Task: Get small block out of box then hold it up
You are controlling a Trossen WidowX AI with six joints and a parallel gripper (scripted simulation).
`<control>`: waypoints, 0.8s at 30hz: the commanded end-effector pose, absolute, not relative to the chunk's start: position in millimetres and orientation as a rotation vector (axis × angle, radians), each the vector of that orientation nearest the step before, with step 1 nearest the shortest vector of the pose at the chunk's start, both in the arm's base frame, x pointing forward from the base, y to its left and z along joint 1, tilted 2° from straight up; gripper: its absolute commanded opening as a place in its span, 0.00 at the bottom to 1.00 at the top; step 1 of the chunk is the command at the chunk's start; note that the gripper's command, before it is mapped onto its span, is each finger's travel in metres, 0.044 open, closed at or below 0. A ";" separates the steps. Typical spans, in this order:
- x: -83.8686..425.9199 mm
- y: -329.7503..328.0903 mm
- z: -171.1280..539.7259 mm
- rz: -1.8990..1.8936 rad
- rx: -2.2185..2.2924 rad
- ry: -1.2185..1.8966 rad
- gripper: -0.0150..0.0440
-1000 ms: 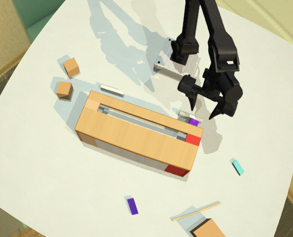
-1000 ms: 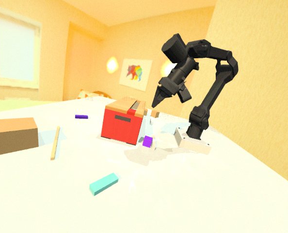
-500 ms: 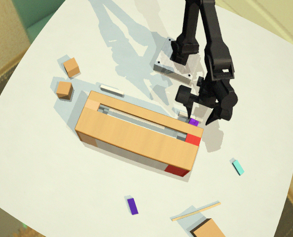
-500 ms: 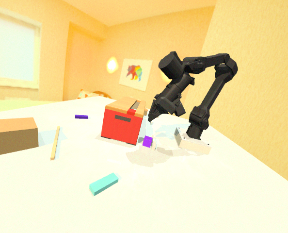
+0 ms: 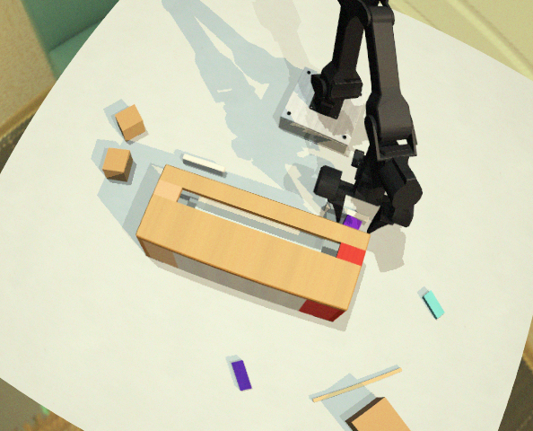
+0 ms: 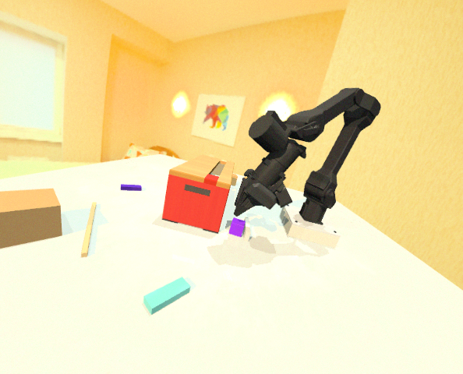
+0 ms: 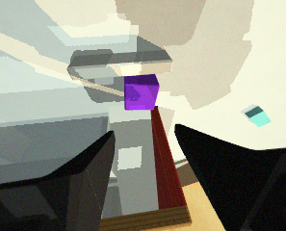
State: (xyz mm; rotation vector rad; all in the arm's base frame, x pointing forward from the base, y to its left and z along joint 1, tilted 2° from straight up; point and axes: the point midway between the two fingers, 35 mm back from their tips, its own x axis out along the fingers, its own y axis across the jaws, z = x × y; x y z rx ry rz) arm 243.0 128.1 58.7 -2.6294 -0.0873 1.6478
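The small purple block (image 5: 352,222) (image 6: 237,227) (image 7: 142,93) sits on the table outside the box, by the clear front near its red end. A pale low bar (image 6: 247,231) (image 7: 120,70) stands right beside it. The box (image 5: 257,259) (image 6: 195,205) (image 7: 169,164) stands upright, with a wooden top and a slot along it. My gripper (image 5: 354,225) (image 7: 144,131) is open and empty, its fingers pointing down at a slant. In the exterior view the fingertips are just above the block; in the wrist view the block shows beyond the gap between them.
A white bar (image 5: 204,163) and two orange cubes (image 5: 130,122) (image 5: 117,163) lie near the box's far end. A turquoise bar (image 5: 433,304) (image 6: 167,294), dark purple bar (image 5: 241,374) (image 6: 131,187), thin stick (image 5: 357,384) (image 6: 88,229) and large orange block (image 5: 380,417) (image 6: 20,219) lie farther off.
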 end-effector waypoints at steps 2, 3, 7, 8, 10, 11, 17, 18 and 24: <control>242.4 128.4 48.2 1.661 -2.628 -0.086 0.74; 242.5 128.7 46.6 1.661 -2.628 -0.086 0.74; 242.9 129.5 40.1 1.661 -2.628 -0.086 0.74; 243.0 129.7 38.5 1.661 -2.628 -0.086 0.74; 243.1 130.1 35.3 1.661 -2.628 -0.086 0.74; 243.1 130.3 33.7 1.661 -2.628 -0.086 0.74; 243.1 131.1 24.1 1.661 -2.628 -0.086 0.74; 243.0 131.2 22.5 1.661 -2.628 -0.086 0.74; 242.5 131.8 13.0 1.662 -2.628 -0.086 0.74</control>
